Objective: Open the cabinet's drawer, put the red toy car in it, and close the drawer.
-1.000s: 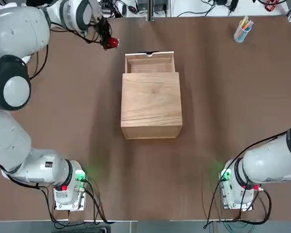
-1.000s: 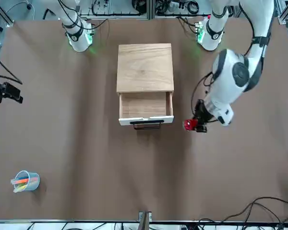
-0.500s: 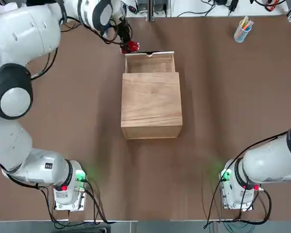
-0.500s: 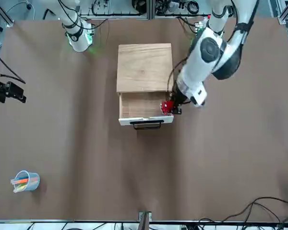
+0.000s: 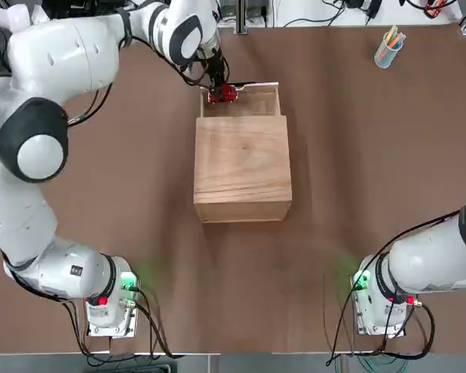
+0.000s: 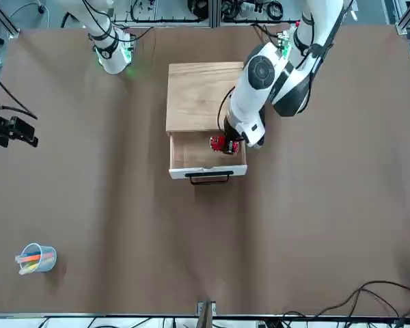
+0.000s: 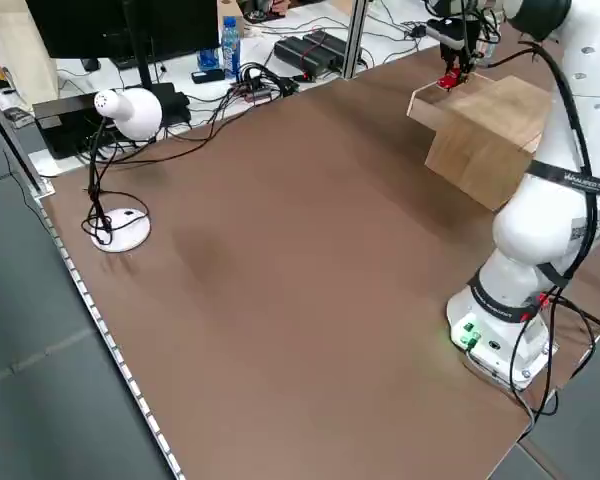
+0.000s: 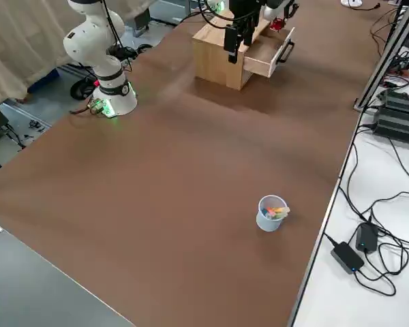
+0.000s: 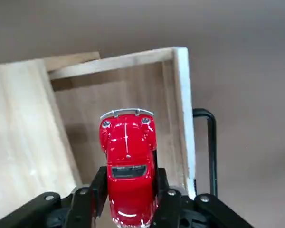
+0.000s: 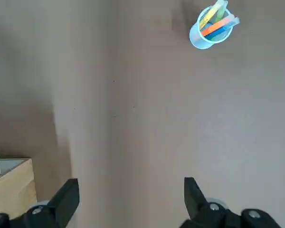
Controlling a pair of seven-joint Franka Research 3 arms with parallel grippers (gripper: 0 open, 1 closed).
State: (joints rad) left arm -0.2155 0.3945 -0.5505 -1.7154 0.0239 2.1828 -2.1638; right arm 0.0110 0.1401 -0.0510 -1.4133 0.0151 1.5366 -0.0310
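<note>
The left gripper [image 9: 128, 202] has its jaws pinching the red toy car [image 9: 128, 166] across the rear flanks, so the car's long axis runs straight out from the jaws, nose leading. In the left wrist view the car fills the lower centre of the frame, with the open drawer [image 9: 178, 109] directly beneath it; the car hangs above the drawer floor, not resting on it. In the top view the car sits at the upper centre, over the drawer's left corner, just inside the side wall and close to the pale front edge.

The relation that matters for the coming move is straight down: the drop point lies under the jaws, not to either side. Room is tight toward the near side wall and front edge, and open toward the middle of the drawer and the cabinet [image 5: 242, 167]. A small shift toward the drawer's centre before release looks safer, since the rounded car could roll once let go.

The black handle [image 9: 209, 142] stands just outside the front edge, free for the closing push afterwards.

The right gripper [image 10: 128, 199] is parked at the left edge of the front view, jaws spread and empty, well apart from the cabinet; the left arm is clearly nearer. A cup of pens [image 5: 388, 48] stands at the top view's upper right on the table [image 5: 357, 171], far from the work.
</note>
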